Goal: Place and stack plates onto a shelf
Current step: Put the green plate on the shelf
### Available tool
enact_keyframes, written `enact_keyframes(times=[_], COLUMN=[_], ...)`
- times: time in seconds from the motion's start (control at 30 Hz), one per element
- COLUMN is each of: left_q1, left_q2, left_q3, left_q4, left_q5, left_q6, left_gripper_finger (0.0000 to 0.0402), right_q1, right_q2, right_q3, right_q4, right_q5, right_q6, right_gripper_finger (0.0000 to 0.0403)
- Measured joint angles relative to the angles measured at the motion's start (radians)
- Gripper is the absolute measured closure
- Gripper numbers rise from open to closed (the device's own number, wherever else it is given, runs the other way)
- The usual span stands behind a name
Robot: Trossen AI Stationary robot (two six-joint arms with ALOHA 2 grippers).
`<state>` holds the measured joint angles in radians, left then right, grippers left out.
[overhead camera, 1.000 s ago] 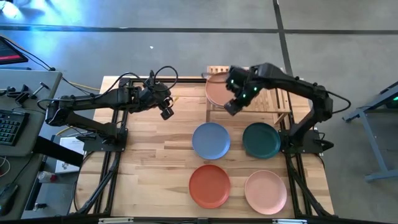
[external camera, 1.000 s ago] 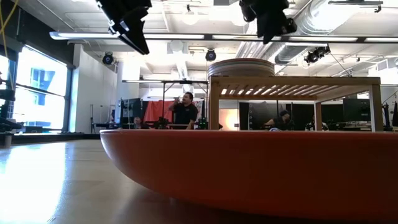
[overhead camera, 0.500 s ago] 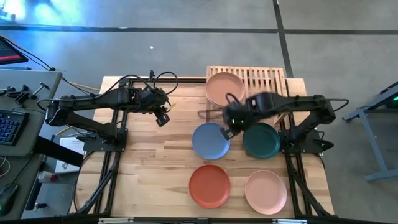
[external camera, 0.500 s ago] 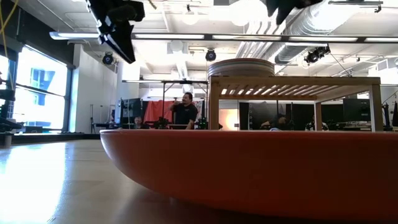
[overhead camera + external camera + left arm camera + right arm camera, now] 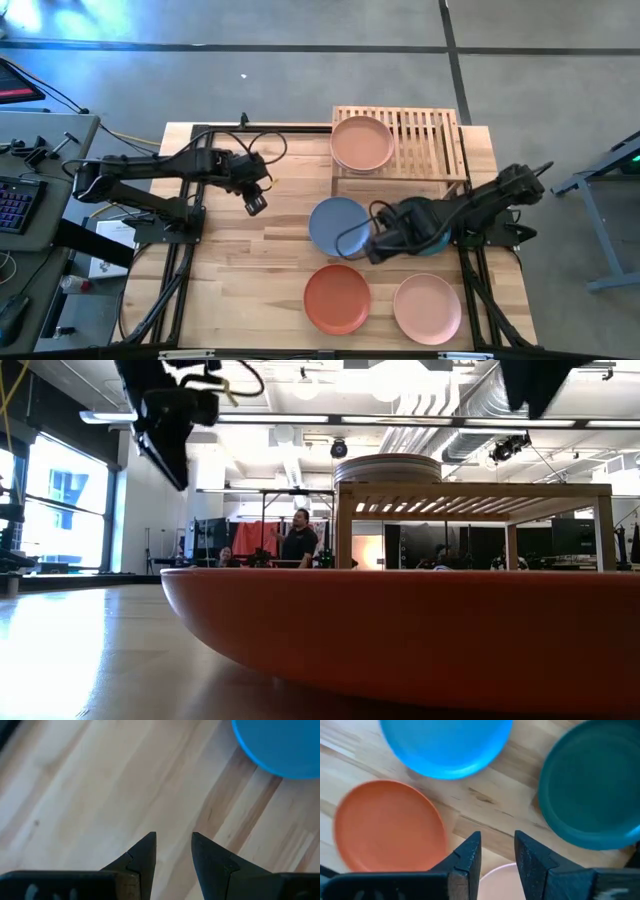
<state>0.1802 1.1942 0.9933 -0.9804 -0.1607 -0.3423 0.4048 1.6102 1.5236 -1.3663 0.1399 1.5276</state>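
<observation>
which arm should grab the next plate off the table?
Right, probably. The right end effector hovers among the blue plate, green plate, orange plate and pink plate. The left end effector hangs empty over bare table, farther from all four.

The right arm [image 5: 440, 215] covers most of the dark green plate [image 5: 432, 232] and the blue plate's [image 5: 335, 222] three-o'clock rim. The stack [image 5: 388, 466] count is unreadable.
</observation>
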Motion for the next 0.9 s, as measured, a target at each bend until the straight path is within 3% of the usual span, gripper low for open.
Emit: enact_keyframes(times=[0.4, 0.9], left_q1=[-0.056, -0.116], left_q2=[0.000, 0.000], left_q3=[-0.102, -0.131], left_q4=[0.005, 0.025], left_q5=[0.029, 0.028], left_q6=[-0.098, -0.174], left_gripper_finger=[0.0289, 0.0289], right_q1=[0.080, 0.085], right_q2=[0.000, 0.000], right_q3=[-0.185, -0.413], right_q4=[0.068, 0.203], right_q5=[-0.005, 0.003], right_q6=[0.132, 0.129], right_gripper_finger=[0.0308, 0.0308])
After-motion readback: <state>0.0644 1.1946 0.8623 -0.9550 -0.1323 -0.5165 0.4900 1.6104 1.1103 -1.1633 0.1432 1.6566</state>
